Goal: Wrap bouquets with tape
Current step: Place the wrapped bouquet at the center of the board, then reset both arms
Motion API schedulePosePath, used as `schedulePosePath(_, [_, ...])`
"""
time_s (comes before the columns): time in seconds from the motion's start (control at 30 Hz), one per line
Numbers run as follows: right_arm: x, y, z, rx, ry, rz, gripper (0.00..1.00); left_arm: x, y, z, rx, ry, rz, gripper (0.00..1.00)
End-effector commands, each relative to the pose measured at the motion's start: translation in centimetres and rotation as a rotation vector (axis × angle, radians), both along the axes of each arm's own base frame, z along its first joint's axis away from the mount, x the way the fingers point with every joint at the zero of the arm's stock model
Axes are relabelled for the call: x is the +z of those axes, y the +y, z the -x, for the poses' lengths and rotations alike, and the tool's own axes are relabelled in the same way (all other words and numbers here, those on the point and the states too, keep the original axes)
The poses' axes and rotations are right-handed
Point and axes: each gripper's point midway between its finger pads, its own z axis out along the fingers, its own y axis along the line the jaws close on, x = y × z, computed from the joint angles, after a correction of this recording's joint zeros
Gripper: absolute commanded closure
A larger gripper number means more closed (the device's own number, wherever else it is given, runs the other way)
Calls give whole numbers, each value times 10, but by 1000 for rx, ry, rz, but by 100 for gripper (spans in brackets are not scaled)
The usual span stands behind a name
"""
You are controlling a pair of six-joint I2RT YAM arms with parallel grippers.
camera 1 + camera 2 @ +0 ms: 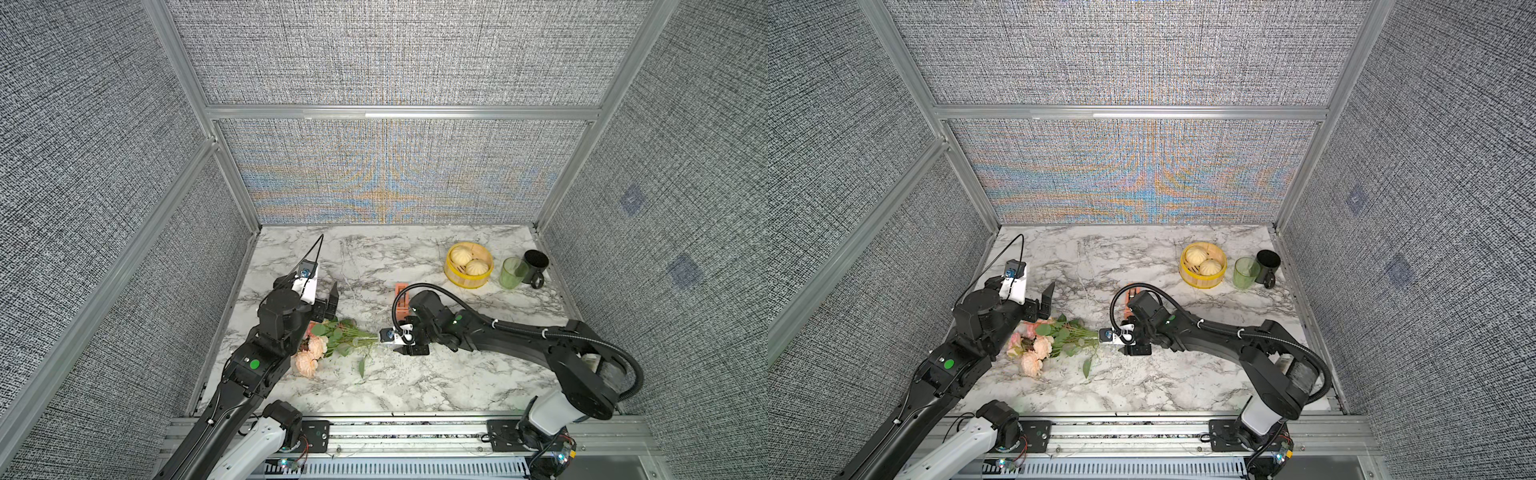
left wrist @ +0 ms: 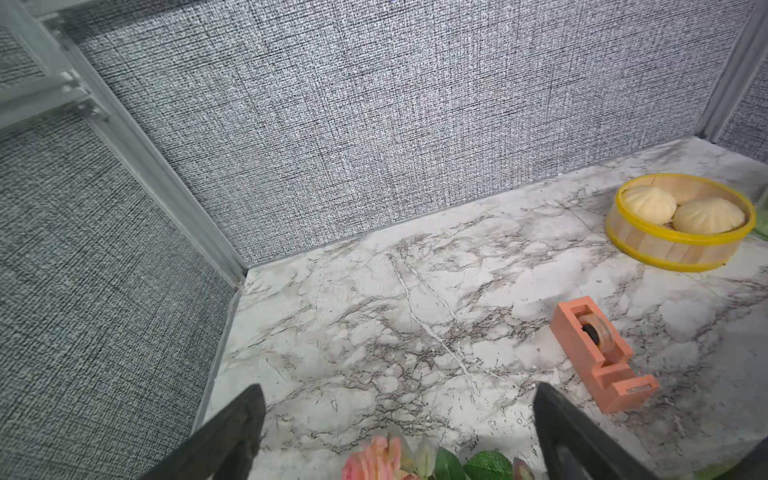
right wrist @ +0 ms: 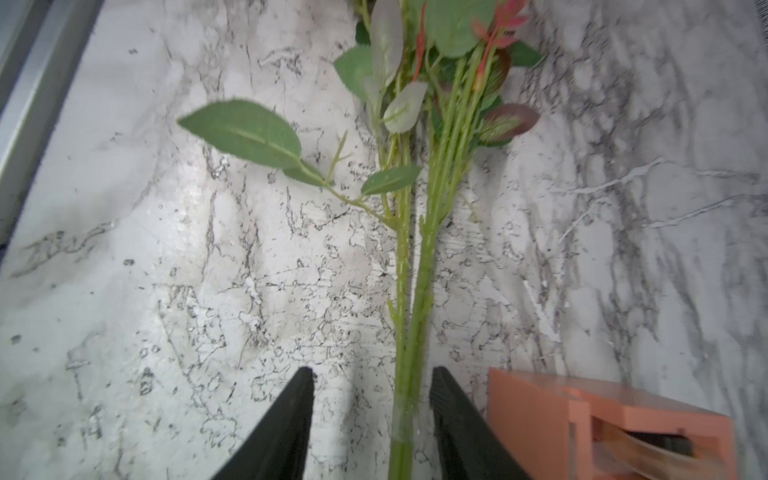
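The bouquet [image 1: 328,343] lies flat on the marble tabletop [image 1: 415,374], in the near left part, and it shows in both top views. Its pink and peach roses [image 1: 309,357] point to the left and its long green stems [image 3: 409,291] run to the right. The right claw [image 3: 370,374] is low over the stems. Its two black fingers [image 3: 453,415] stand apart, one on each side of the stems. There is a clear gap on one side, and the other finger is just beside the stems, so the claw is spread and pinches nothing. The left claw [image 2: 399,386] hangs above the tabletop just far of the roses. It is spread wide and holds nothing; in the left wrist view some petals and leaves appear between its fingers at the picture edge. The salmon-orange tape dispenser [image 2: 598,353] stands on the tabletop near the middle, with the tape roll [image 2: 596,332] sitting in its slot. In a top view it is mostly hidden behind the right arm [image 1: 401,297], and in the right wrist view it is just beside one finger of the right claw. At the far right of the tabletop stand a round yellow steamer basket [image 1: 461,280] with two buns [image 1: 460,254] inside, then a green cup [image 1: 512,273] and a black mug [image 1: 536,264] close to each other, all well apart from the bouquet
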Motion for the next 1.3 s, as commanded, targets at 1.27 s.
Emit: schedulePosePath(1.27, [11,-361,-130,-1711,-110,-560,1,-177,194,-70,665,103,266,0])
